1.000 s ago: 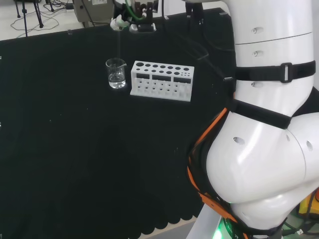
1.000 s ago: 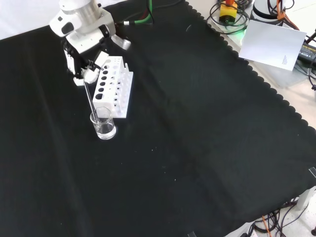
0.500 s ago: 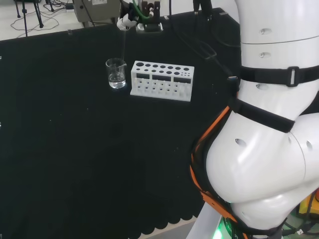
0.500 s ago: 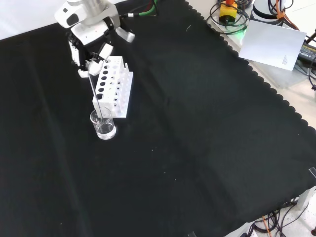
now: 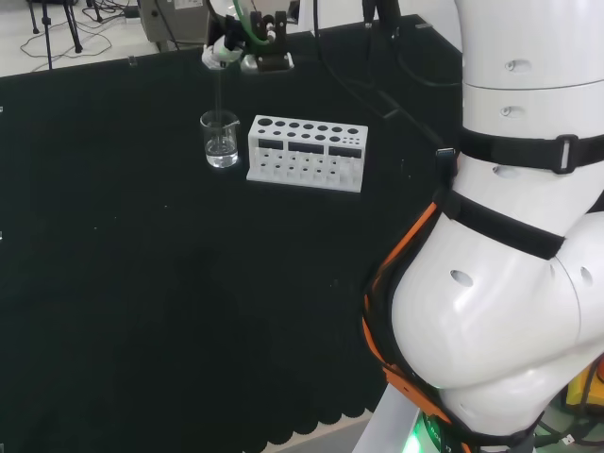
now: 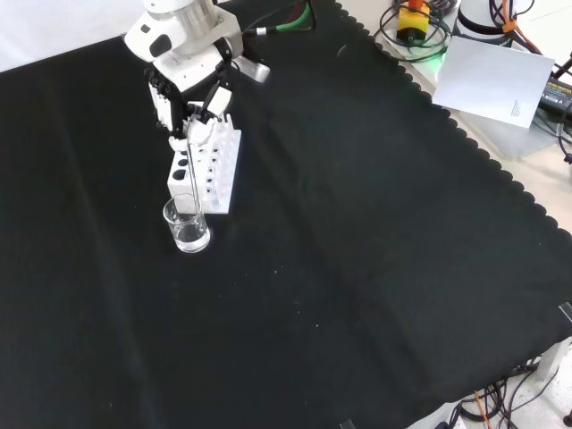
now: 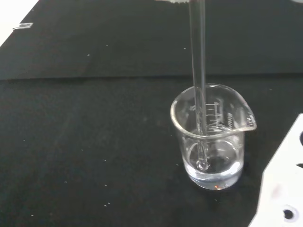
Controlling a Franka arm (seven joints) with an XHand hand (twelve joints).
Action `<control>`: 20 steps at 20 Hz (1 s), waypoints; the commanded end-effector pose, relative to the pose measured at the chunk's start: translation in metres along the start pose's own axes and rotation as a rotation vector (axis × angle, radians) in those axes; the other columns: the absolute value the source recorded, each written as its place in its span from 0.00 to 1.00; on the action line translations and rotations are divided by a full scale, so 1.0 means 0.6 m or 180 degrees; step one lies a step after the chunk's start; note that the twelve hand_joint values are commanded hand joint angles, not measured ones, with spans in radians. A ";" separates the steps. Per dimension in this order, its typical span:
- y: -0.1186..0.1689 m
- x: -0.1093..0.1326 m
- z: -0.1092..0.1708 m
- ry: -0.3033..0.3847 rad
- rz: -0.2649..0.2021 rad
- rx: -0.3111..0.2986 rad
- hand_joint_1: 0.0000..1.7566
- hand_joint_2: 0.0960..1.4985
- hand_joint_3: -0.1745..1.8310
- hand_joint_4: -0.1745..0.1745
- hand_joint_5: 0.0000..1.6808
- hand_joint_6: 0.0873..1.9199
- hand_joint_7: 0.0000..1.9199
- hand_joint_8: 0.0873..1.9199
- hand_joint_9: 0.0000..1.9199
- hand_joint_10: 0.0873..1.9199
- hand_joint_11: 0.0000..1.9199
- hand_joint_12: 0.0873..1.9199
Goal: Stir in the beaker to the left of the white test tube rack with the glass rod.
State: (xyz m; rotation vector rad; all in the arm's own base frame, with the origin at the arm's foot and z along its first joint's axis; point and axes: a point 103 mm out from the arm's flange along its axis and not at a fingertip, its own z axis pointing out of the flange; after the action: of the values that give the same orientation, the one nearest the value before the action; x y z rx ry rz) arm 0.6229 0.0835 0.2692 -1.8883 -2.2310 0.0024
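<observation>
The black and white robot hand (image 6: 192, 89) has its fingers curled around the top of a thin clear glass rod (image 7: 199, 90). The rod hangs nearly upright, its rounded lower end inside a small clear glass beaker (image 7: 212, 137), close to the bottom, where a little clear liquid sits. The beaker stands on the black cloth (image 6: 357, 268) just beside one end of a white plastic test tube rack (image 5: 307, 153), toward the cloth's far edge in the head view.

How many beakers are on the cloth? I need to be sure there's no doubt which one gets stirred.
1. The beaker stands just left of the white test tube rack in the head view, with the glass rod reaching down into it.
</observation>
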 end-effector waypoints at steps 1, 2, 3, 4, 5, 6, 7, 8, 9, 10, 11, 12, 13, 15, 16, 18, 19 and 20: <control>0.039 0.030 0.000 0.0001 -0.0098 -0.0104 0.75 0.71 0.00 0.00 0.82 0.00 0.63 0.48 0.89 0.31 0.70 0.31; 0.044 0.026 -0.002 0.0017 -0.0095 -0.0092 0.75 0.71 0.00 0.00 0.82 0.00 0.63 0.48 0.89 0.31 0.70 0.31; 0.051 0.019 -0.004 0.0035 -0.0091 -0.0066 0.75 0.71 0.00 0.00 0.82 0.00 0.63 0.48 0.89 0.31 0.70 0.31; 0.059 0.010 -0.007 0.0052 -0.0082 -0.0051 0.75 0.71 0.00 0.00 0.82 0.00 0.63 0.48 0.89 0.31 0.70 0.31; 0.066 0.000 -0.010 0.0064 -0.0071 -0.0049 0.75 0.71 0.00 0.00 0.82 0.00 0.63 0.48 0.89 0.31 0.70 0.31; 0.069 -0.009 -0.013 0.0069 -0.0056 -0.0058 0.75 0.71 0.00 0.00 0.82 0.00 0.63 0.48 0.89 0.31 0.70 0.31; 0.069 -0.018 -0.016 0.0070 -0.0037 -0.0073 0.75 0.71 0.00 0.00 0.82 0.00 0.63 0.48 0.89 0.31 0.70 0.31; 0.067 -0.027 -0.018 0.0064 -0.0014 -0.0090 0.75 0.71 0.00 0.00 0.82 0.00 0.63 0.48 0.89 0.31 0.70 0.31; 0.064 -0.035 -0.020 0.0063 0.0011 -0.0105 0.75 0.71 0.00 0.00 0.82 0.00 0.63 0.48 0.89 0.31 0.70 0.31; 0.058 -0.044 -0.023 0.0050 0.0044 -0.0118 0.75 0.71 0.00 0.00 0.82 0.00 0.63 0.48 0.89 0.31 0.70 0.31; 0.053 -0.051 -0.025 0.0040 0.0073 -0.0132 0.75 0.71 0.00 0.00 0.82 0.00 0.63 0.48 0.89 0.31 0.70 0.31; 0.047 -0.059 -0.027 0.0033 0.0107 -0.0140 0.75 0.71 0.00 0.00 0.82 0.00 0.63 0.48 0.89 0.31 0.70 0.31; 0.041 -0.065 -0.029 0.0024 0.0131 -0.0143 0.75 0.71 0.00 0.00 0.82 0.00 0.63 0.48 0.89 0.31 0.70 0.31; 0.029 -0.076 -0.030 0.0006 0.0163 -0.0140 0.74 0.72 0.00 0.00 0.82 0.00 0.63 0.48 0.89 0.31 0.70 0.31; 0.024 -0.079 -0.031 0.0006 0.0173 -0.0137 0.74 0.72 0.00 0.00 0.82 0.00 0.63 0.48 0.89 0.31 0.70 0.31; 0.012 -0.084 -0.031 0.0001 0.0187 -0.0116 0.74 0.72 0.00 0.00 0.82 0.00 0.63 0.49 0.89 0.31 0.70 0.31; 0.007 -0.083 -0.031 -0.0001 0.0184 -0.0112 0.74 0.72 0.00 0.00 0.82 0.00 0.63 0.49 0.89 0.31 0.70 0.31; 0.003 -0.081 -0.031 -0.0008 0.0175 -0.0109 0.74 0.72 0.00 0.00 0.82 0.00 0.63 0.49 0.89 0.31 0.70 0.31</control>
State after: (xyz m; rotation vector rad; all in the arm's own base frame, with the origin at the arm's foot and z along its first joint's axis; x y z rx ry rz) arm 0.6577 0.0583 0.2818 -1.9376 -2.2266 -0.0561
